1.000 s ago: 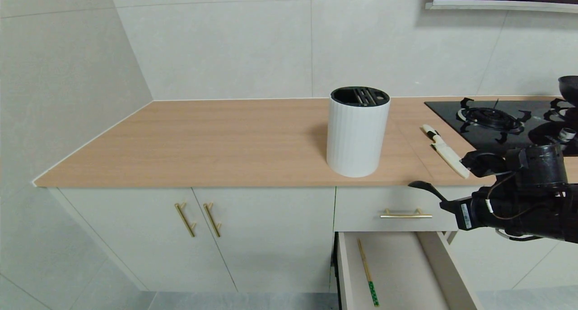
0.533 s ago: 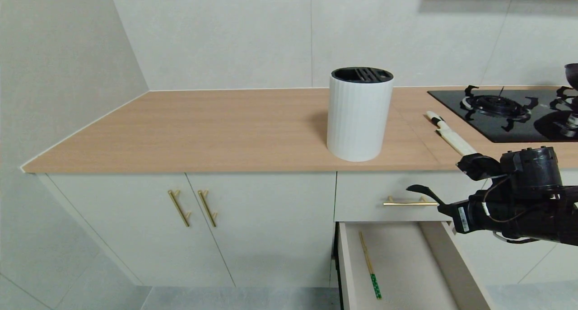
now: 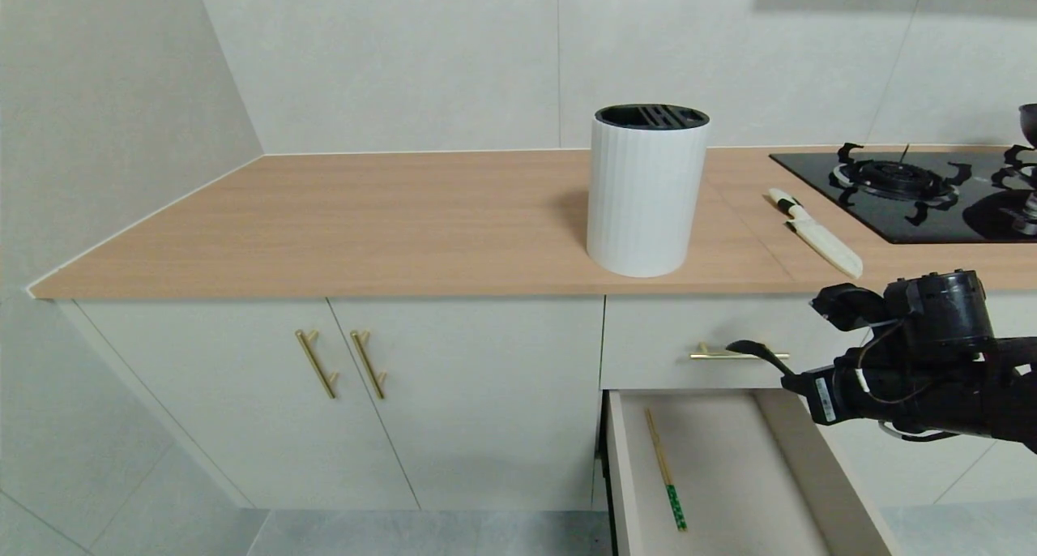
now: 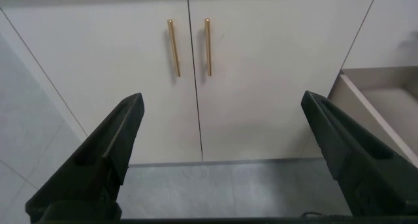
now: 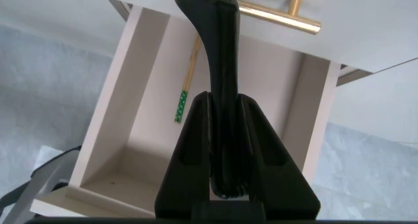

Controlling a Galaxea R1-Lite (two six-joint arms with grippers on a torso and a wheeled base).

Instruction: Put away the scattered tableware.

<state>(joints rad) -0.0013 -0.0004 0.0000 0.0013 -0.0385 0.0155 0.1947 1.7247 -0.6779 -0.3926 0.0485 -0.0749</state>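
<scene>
One black utensil (image 3: 757,350) juts from the right hand (image 3: 812,382), over the drawer (image 3: 729,475).

light wood-grain counter (image 3: 364,224): matt, smooth | white ribbed cylindrical holder (image 3: 644,199): matt plastic, black top | black glass hob (image 3: 891,220): glossy | slim brass-coloured drawer handle (image 3: 709,352): brushed metal | long black utensil (image 5: 219,87): smooth, semi-gloss plastic | pale wooden chopstick (image 3: 664,468): green-painted tip
</scene>
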